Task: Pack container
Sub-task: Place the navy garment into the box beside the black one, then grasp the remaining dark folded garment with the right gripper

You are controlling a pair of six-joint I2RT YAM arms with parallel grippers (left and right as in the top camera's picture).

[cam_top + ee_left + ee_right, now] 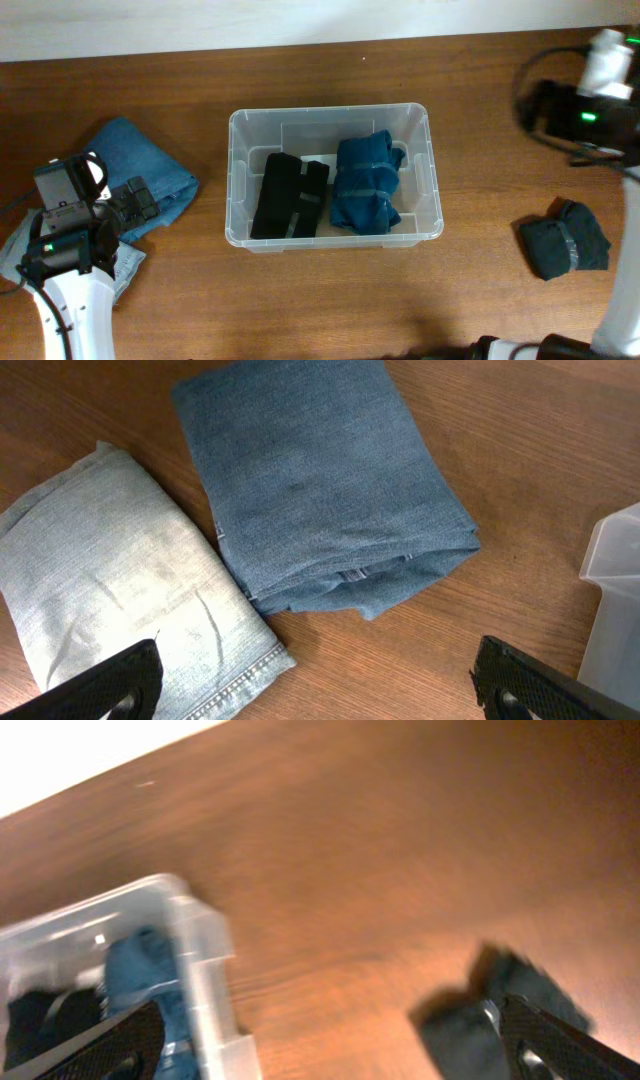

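Note:
The clear container [432,170] stands mid-table. It holds a black folded garment [289,196] on the left and a blue one [367,182] on the right. Folded blue jeans [140,160] and a light denim piece [12,252] lie at the left. A dark teal bundle [565,238] lies at the right. My left gripper [138,200] is open and empty over bare wood [320,690], just in front of the jeans [320,480] and the light denim [110,590]. My right gripper [330,1055] is open and empty, held high between the container [205,980] and the teal bundle [480,1025]. That view is blurred.
A corner of the container shows at the right edge of the left wrist view [615,600]. The right arm's body [585,100] and cable hang over the table's back right. The table's far edge meets a white wall [300,20].

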